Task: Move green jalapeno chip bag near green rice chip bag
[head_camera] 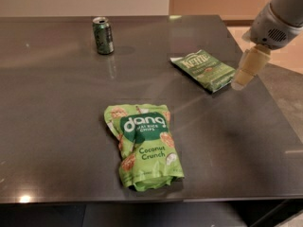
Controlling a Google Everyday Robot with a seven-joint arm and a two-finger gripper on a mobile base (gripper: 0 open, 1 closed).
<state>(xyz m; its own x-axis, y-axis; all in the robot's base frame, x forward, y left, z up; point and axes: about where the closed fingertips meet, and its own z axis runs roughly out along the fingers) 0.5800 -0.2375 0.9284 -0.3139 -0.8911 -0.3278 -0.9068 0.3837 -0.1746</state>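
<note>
Though arm [280, 17] cropped, end effector [240, 79] beside green jalapeno chip bag [204, 70]

Dark table [57, 126], green can [102, 35] far left, green jalapeno chip bag [204, 69] far right, pincer [242, 78] just beside its right end, green rice chip bag [144, 145] near centre.

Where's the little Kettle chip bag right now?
In the camera view, the green jalapeno chip bag lies flat at the far right of the table, beyond the green rice chip bag; the claw is beside its right edge.
</note>
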